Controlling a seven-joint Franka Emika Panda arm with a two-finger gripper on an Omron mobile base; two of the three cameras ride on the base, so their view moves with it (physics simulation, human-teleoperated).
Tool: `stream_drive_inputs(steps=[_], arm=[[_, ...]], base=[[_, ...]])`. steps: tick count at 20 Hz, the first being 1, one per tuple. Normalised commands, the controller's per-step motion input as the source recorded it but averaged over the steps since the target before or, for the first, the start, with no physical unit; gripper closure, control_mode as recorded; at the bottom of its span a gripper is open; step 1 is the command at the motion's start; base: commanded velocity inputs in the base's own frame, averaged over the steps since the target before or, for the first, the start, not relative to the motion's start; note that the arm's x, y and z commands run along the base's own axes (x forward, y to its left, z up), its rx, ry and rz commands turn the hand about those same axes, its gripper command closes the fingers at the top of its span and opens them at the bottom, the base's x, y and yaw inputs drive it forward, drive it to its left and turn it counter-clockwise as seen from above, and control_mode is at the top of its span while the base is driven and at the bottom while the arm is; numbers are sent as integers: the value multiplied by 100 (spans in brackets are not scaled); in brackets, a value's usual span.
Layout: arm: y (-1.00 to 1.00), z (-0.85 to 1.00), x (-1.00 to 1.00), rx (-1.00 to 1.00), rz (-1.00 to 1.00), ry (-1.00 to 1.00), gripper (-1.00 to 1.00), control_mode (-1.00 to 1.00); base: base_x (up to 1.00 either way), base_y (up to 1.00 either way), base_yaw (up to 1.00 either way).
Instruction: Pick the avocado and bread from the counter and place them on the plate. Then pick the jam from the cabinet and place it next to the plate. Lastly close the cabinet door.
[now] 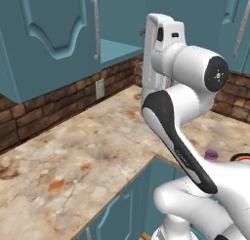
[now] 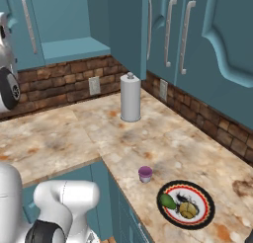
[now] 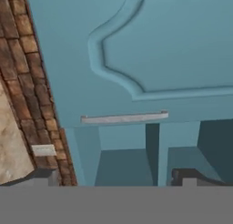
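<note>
The plate (image 2: 197, 222) lies on the counter (image 2: 163, 143) at the front right, with the dark green avocado (image 2: 168, 201) and the brownish bread (image 2: 188, 210) on it. Just left of the plate stands the purple jam (image 2: 145, 174), which also shows past my arm as the jam (image 1: 211, 154). The cabinet (image 2: 69, 44) is open, its shelf bare. The cabinet door (image 1: 49, 34) is swung out, with its grey bar handle (image 1: 96, 27) near my raised hand. In the hand view the gripper (image 3: 116, 177) is open and empty, facing the door (image 3: 159, 50) and handle (image 3: 125, 118).
A tall grey paper-towel roll (image 2: 130, 97) stands in the counter corner by the brick backsplash (image 2: 59, 86). Wall sockets (image 2: 94, 85) sit on the brick. Closed teal wall cabinets (image 2: 197, 34) run along the right, and drawer units (image 1: 122, 210) sit below the counter edge.
</note>
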Motion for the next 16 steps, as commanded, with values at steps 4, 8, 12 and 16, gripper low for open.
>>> stream_drive_inputs(steps=[4, 8, 12, 16], arm=[[-49, 15, -31, 1, -8, 7, -100, -100], [-58, 2, -12, 2, -5, 14, -100, -100], [-57, 0, -15, 2, -6, 14, -100, -100], [-57, 0, -25, 1, -7, 12, -100, -100]], base=[[0, 0, 0], [0, 0, 0], [0, 0, 0], [0, 0, 0]])
